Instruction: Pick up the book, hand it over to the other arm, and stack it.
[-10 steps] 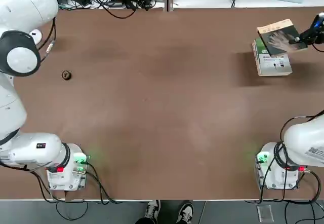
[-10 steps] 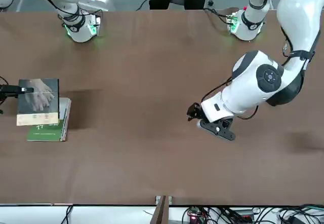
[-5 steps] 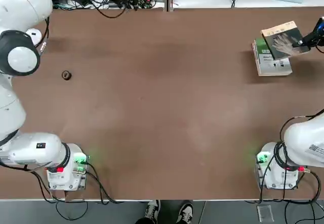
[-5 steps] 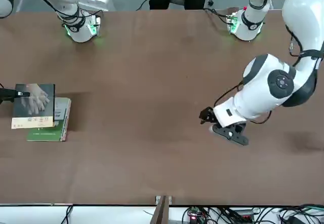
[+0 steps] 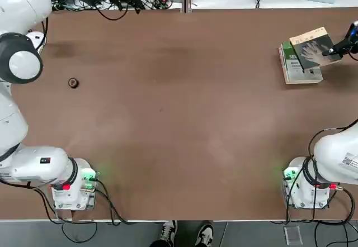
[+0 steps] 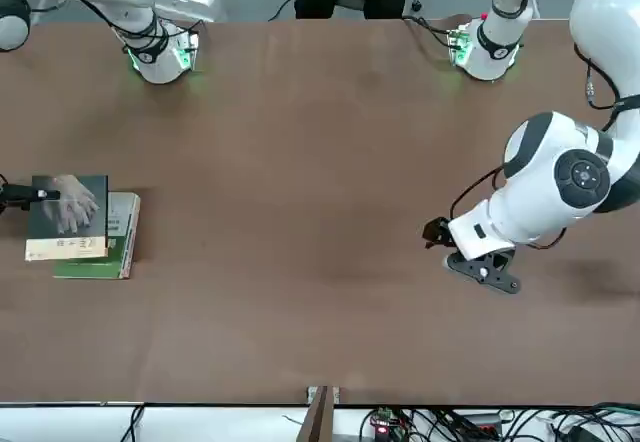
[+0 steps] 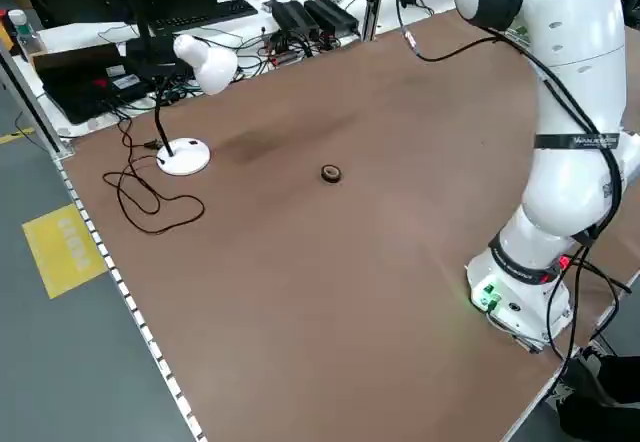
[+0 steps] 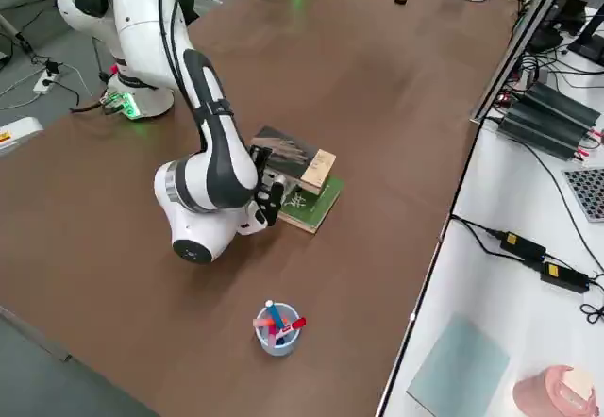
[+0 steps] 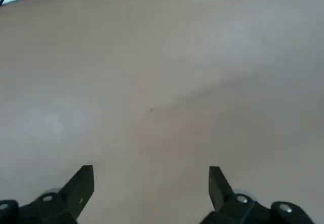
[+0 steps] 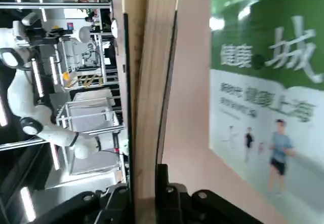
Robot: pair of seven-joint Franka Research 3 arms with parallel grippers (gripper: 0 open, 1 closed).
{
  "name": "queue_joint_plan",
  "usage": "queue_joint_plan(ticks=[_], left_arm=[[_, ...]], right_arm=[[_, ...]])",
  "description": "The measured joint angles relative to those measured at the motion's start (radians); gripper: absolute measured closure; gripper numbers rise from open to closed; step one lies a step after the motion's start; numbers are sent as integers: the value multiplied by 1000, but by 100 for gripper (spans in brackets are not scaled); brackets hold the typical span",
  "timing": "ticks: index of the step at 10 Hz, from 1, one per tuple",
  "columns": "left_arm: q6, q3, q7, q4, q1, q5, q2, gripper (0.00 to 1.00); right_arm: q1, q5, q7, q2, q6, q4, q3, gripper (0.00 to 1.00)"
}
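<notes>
Left side first: the left gripper (image 9: 151, 180) is off over the left part of the table (image 5: 168, 124), jaws wide with nothing in them. It's swung further out to the left in the last second, so I'd say the handover is done and that arm is just clearing off. Below it, the table top is smooth brown with a dull sheen, and there's a small black ring (image 5: 73, 83), squat and round, lying on it.

Over at the far right is the fun part. The right gripper (image 10: 146, 184) has its jaws clamped on the small paperback (image 6: 68, 214), flat covers with a block of pale, woody-looking page edges between them. Cover is dark grey with a ghostly hand print and a tan band. It's slid a bit further right and looks lower than a second ago, partly over the thicker book (image 5: 302, 77). To me that's the stacking step, nearly there. Can't tell if the two are touching yet. The paperback looks tilted, so it probably needs levelling before the jaws let go, or a corner could catch and skid.

Thick one's a chunky block lying on the table, green and white cover, kinda glossy, so it might be slippery.
</notes>
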Motion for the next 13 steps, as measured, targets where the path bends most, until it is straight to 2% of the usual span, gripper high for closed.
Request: queue_joint_plan(ticks=[3, 6, 10, 13], left_arm=[[-21, 52, 0, -36, -6, 0, -40, 0], [-22, 147, 0, -99, -35, 0, -100, 0], [-22, 293, 0, -227, -110, -35, -212, 0], [-9, 339, 0, -333, -114, -41, -288, 0]], right_arm=[[-7, -1, -22, 18, 58, 14, 0, 84], [-7, -2, -34, 23, 103, 15, 1, 84], [-10, -4, -42, 25, 127, 15, 0, 84], [-14, -4, -45, 34, 128, 11, 0, 84]])
